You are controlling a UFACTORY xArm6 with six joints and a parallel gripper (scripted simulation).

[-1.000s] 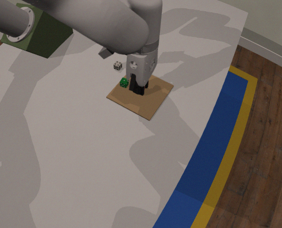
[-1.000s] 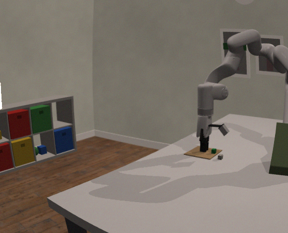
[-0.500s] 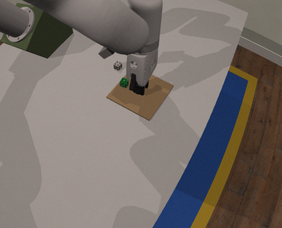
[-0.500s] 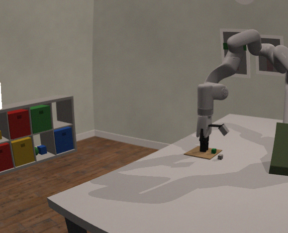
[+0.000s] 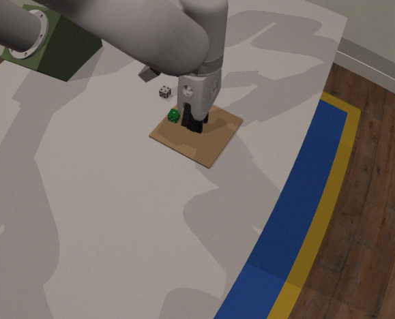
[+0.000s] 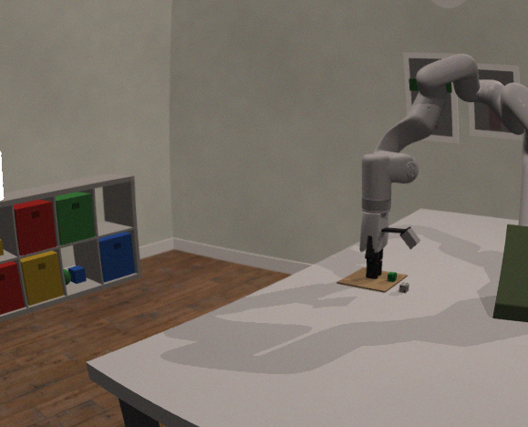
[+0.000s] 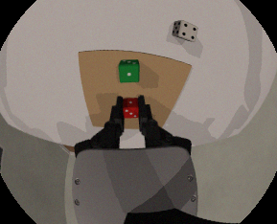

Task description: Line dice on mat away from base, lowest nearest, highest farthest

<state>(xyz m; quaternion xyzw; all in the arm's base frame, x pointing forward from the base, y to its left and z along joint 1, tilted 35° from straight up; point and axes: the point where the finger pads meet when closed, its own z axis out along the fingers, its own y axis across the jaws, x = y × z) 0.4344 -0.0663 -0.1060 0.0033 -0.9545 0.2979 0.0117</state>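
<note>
A brown mat (image 5: 196, 137) lies on the white table; it also shows in the wrist view (image 7: 132, 87) and in the exterior view (image 6: 370, 280). My gripper (image 5: 192, 127) stands upright on the mat and is shut on a red die (image 7: 130, 108), low at the mat's surface. The fingers hide the red die in the top and exterior views. A green die (image 5: 173, 115) sits on the mat near the middle of its edge on the base side, just beside the fingers; it also shows in the wrist view (image 7: 129, 72). A white die (image 5: 164, 91) (image 7: 186, 31) lies on the table off the mat, toward the base.
A dark green block (image 5: 56, 51) at the arm's base stands at the far left. The table's edge runs along the right, with a blue and yellow floor strip (image 5: 303, 206) beyond it. A shelf with coloured boxes (image 6: 56, 248) stands far off across the room.
</note>
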